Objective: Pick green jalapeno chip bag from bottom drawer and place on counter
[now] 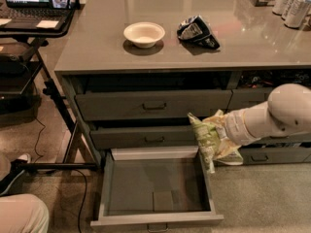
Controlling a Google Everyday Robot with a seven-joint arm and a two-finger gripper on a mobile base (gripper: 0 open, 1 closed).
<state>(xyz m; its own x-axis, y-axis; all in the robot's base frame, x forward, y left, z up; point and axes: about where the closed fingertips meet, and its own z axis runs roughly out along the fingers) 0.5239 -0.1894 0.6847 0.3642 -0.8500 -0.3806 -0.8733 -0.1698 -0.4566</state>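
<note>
Camera view
Gripper: the gripper [219, 136] sits at the end of the white arm [272, 115] that reaches in from the right, in front of the drawer fronts and below the countertop edge.
Grasp: clenched on the green jalapeno chip bag [205, 139]. The bag hangs in the air from it, and the crumpled foil covers most of the fingers.
Bag position: at the gripper's tip, trailing down and left, clear of the drawer and over its right wall.
Bottom drawer: the bottom drawer [141, 186] is pulled out below and left of the gripper, with its grey floor showing.
Counter: the counter [160, 57] lies well above the gripper.
On the counter: a white bowl [144, 34] up and left of the gripper, and a black-and-white chip bag [197, 31] almost straight above it.
Handling, as I judge it: light, soft and crinkly, with a slick glossy skin. It sags from the pinch and would likely slide in a loose hold or crush in a hard one.
Where to hold: a flat pinch across the upper body or the sealed edge looks safest.
Next move: the lift must carry the dangling lower end over the drawer's right wall without snagging it.
</note>
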